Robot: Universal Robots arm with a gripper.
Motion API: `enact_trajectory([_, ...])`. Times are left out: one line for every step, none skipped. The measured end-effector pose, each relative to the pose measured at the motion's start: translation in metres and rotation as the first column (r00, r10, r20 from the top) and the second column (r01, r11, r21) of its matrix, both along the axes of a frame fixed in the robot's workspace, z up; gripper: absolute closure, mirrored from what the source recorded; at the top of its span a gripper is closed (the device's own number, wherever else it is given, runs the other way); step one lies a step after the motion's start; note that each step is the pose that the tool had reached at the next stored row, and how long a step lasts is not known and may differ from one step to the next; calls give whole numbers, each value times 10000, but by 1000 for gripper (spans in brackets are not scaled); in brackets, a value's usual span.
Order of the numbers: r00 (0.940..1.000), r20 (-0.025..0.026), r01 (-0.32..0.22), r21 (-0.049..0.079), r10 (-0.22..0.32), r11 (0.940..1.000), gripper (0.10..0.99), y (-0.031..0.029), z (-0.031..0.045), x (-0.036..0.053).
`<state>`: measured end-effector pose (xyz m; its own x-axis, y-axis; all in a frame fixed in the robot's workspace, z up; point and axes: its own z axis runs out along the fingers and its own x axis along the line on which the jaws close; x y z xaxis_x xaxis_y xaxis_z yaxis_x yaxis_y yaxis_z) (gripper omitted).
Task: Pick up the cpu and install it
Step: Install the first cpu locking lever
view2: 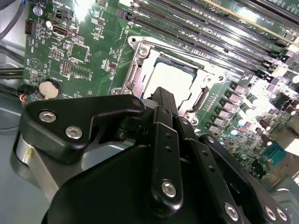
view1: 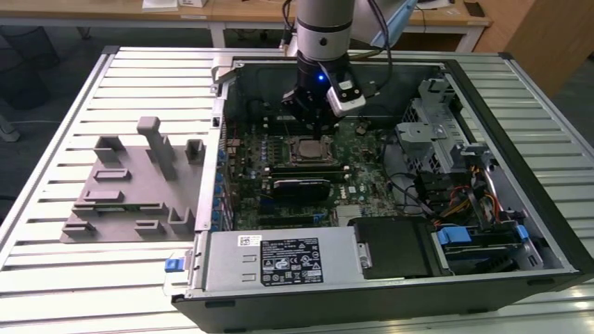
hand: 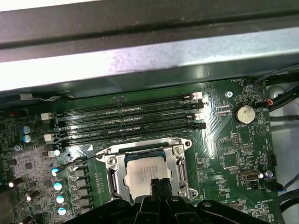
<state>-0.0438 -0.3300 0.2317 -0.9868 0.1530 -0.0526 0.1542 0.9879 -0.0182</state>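
Slatted metal table (view1: pixel 139 76), wooden desks (view1: pixel 241 10) behind it. An open computer case (view1: pixel 547 209) lies on the table, with a grey fixture block (view1: pixel 130 202) beside it on the exterior view's left. Gripper (hand: pixel 159 186) low over the motherboard (view1: pixel 366 177) — tips pressed together, pinching nothing. The cpu (hand: pixel 142 173) sits inside the socket frame (hand: pixel 114 170), with the memory slots (hand: pixel 131 121) just beside it. Tips hang over the cpu's edge — possibly touching; the gripper body hides that strip.

Cpu (view2: pixel 175 79) in socket (view2: pixel 139 65) (metal frame around it); jaws close over it.
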Motion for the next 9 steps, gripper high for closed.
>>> enact_trajectory([10000, 0, 0, 0, 0, 10000, 980, 0, 0, -1])
enact_trajectory([10000, 0, 0, 0, 0, 10000, 980, 0, 0, -2])
enact_trajectory([10000, 0, 1, 1, -1, 10000, 980, 0, 0, -4])
enact_trajectory([10000, 0, 2, 0, -2, 10000, 980, 0, 0, -7])
enact_trajectory([10000, 0, 1, 0, -1, 10000, 980, 0, 0, -11])
enact_trajectory([10000, 0, 0, 0, 0, 10000, 980, 0, 0, -16])
enact_trajectory([10000, 0, 0, 0, 0, 10000, 980, 0, 0, -23])
enact_trajectory([10000, 0, 0, 1, 0, 10000, 980, 0, 0, -28])
enact_trajectory([10000, 0, 0, 1, 0, 10000, 980, 0, 0, -33])
